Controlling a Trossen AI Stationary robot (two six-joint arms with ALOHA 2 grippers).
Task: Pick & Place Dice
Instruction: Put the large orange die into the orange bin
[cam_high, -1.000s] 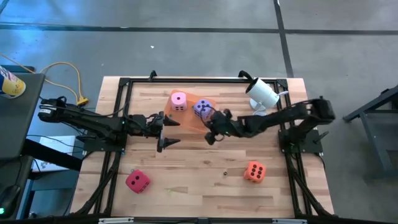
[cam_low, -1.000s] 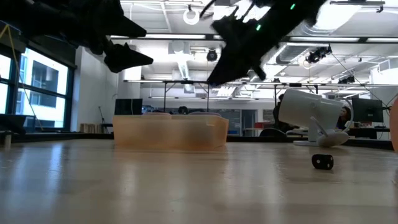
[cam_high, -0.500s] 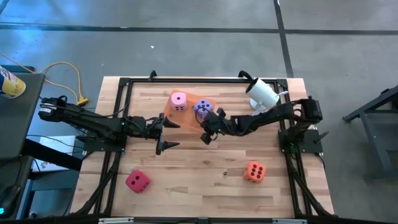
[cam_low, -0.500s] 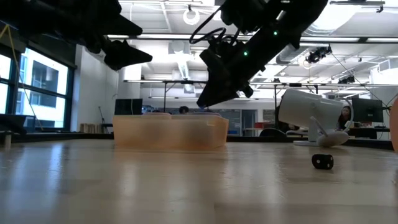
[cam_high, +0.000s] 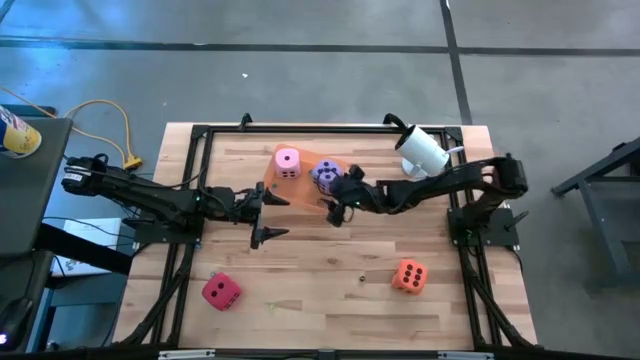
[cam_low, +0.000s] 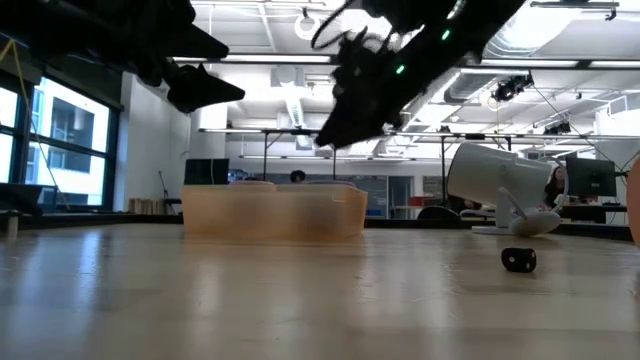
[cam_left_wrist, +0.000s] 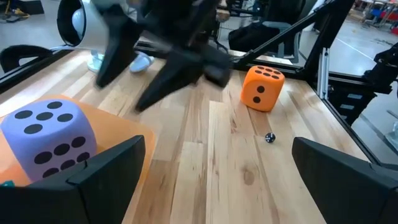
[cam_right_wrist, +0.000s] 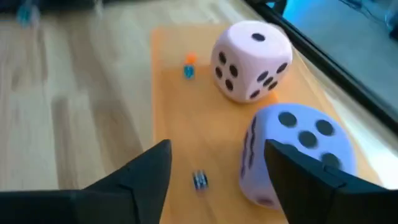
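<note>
We see four dice with dark pips. The pink die (cam_high: 287, 161) sits on the orange tray (cam_high: 300, 185) near the table's far edge, one pip up in the right wrist view, upright. The lavender die (cam_high: 324, 174) rests just beside it on the same tray, apart from the pink one, upright. The red die (cam_high: 220, 291) lies on bare wood at the near left, well apart from the rest, slightly turned. The orange die (cam_high: 409, 275) lies on bare wood at the near right, also slightly turned, two pips facing the left wrist view.
</note>
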